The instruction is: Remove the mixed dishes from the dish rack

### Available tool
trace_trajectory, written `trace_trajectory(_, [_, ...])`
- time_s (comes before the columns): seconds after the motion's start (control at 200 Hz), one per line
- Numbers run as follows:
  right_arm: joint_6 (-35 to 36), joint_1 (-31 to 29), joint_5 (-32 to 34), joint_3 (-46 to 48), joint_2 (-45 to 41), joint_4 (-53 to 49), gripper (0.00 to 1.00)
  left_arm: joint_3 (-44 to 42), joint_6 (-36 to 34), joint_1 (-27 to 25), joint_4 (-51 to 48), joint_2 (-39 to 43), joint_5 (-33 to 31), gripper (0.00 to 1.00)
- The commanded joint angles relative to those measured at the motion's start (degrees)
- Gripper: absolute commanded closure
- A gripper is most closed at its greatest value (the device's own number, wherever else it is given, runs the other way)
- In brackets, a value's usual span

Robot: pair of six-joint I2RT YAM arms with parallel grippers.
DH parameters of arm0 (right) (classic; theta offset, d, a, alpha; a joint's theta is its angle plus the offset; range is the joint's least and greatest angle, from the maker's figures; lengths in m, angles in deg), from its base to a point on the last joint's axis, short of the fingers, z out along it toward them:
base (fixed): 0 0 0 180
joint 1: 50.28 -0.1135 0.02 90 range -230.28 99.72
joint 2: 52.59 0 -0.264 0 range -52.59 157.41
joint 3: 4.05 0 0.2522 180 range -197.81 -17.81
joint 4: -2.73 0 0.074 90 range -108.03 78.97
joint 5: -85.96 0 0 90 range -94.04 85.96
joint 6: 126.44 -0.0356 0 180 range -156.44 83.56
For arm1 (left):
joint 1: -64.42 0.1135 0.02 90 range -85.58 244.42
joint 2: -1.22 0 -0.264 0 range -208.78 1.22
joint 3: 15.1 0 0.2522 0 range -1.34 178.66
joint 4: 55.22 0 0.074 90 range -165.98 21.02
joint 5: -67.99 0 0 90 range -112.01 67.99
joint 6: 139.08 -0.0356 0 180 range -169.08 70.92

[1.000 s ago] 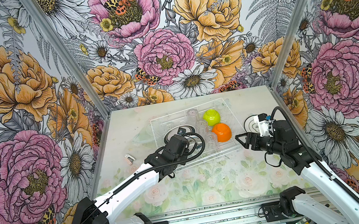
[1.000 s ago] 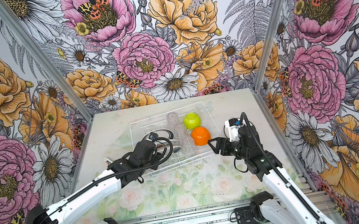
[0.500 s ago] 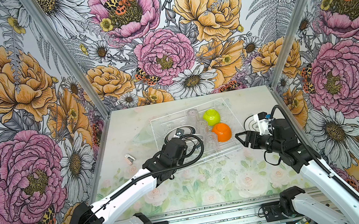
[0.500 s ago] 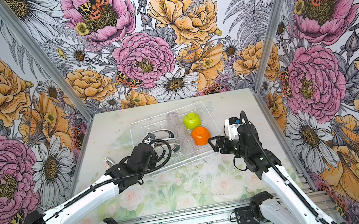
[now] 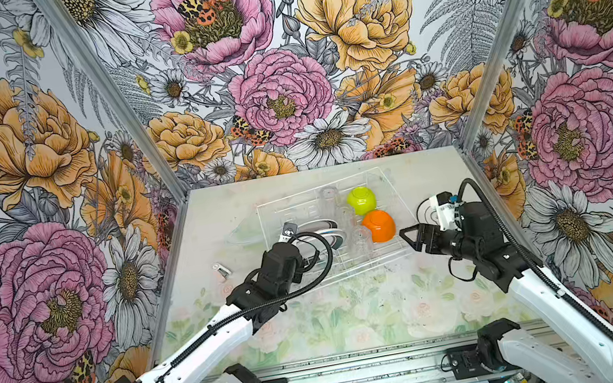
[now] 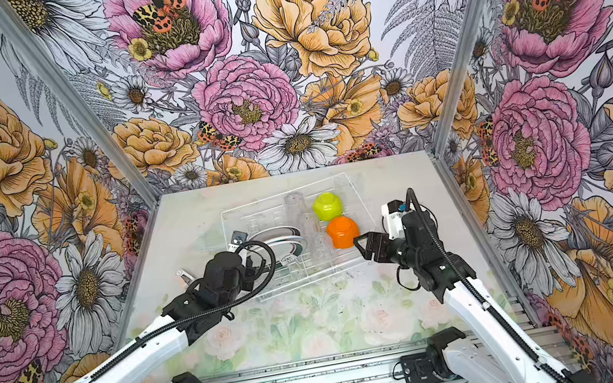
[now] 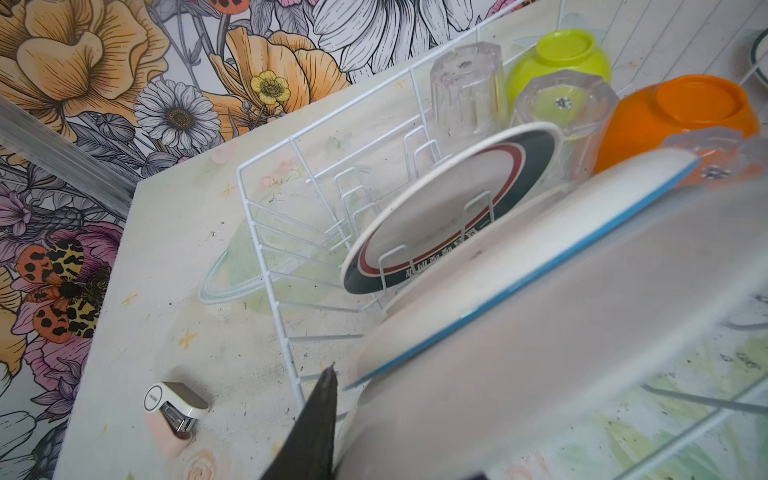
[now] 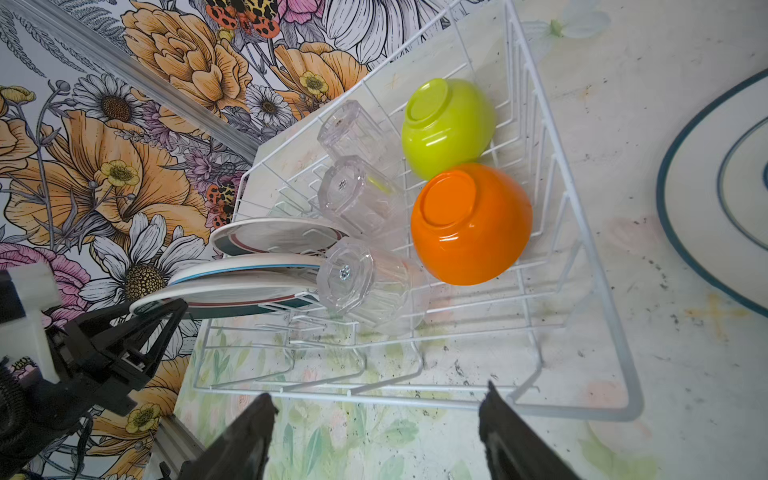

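Left claw (image 8: 164, 311) has slid slightly left along the near side of the dish rack (image 8: 324, 365) over the last second, and its jaws have come in. Right claw (image 8: 379, 392) crept a touch toward the rack. Dishes haven't budged.

Left claw: narrow, closing around the rim of the near plate (image 8: 232, 296). In the left wrist view one finger (image 7: 316, 424) sits against that plate's edge; the other is hidden behind it. Right claw: spread wide with nothing between the fingers, hovering just outside the rack's near-right corner, close to the orange bowl (image 8: 469, 224) but not touching.

Table (image 5: 359, 318): pale floral print, scuffed, dark specks. Walls (image 5: 279, 91) on three sides: big peony-and-moth wallpaper. Loose on the table:
- flat plate (image 8: 706, 199) with teal rings, right of the rack
- clear glass dish (image 7: 232, 274) at the rack's left side
- small white-and-pink gadget (image 7: 174, 409) further left

Rack: white wire, low walls, mid-table toward the back. Contents:
- Left half: three plates on edge in the slots. These are the near plate, a middle plate (image 8: 249, 266) with a blue edge, and a far plate (image 8: 274, 239) with red and dark teal bands.
- Middle: three clear faceted tumblers (image 8: 361, 282) in a row, bases up.
- Right: lime-green bowl (image 8: 449, 124) and orange bowl, upside down, glossy, just beside each other.
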Motion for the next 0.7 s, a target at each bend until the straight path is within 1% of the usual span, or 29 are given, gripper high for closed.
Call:
trace_trajectory(0.0, [-0.40,-0.54,0.75,-2.08,0.42,2.00,0.21,-0.06,2.07,1.10,5.86,2.29,1.69,0.71])
trace_trajectory(0.17, [-0.57,-1.14,0.85,-2.43,1.33,2.43,0.21,0.28,2.43,1.92,6.13,3.30,2.42,0.75])
trace_trajectory(0.325, [-0.53,-1.53,1.20,-2.69,2.49,3.10,0.21,0.69,3.19,2.44,6.44,4.17,3.13,0.77])
trace_trajectory(0.44, [-0.66,-2.08,0.96,-3.17,3.45,3.38,0.21,1.03,4.16,2.78,6.42,4.68,3.86,0.82])
trace_trajectory(0.661, [-0.57,-3.34,1.21,-3.58,4.40,4.37,0.21,1.99,4.80,3.74,6.08,5.00,5.96,0.86])
trace_trajectory(0.696, [-0.57,-3.58,1.20,-3.68,4.65,4.53,0.21,2.05,4.81,3.86,6.18,4.94,6.23,0.90])
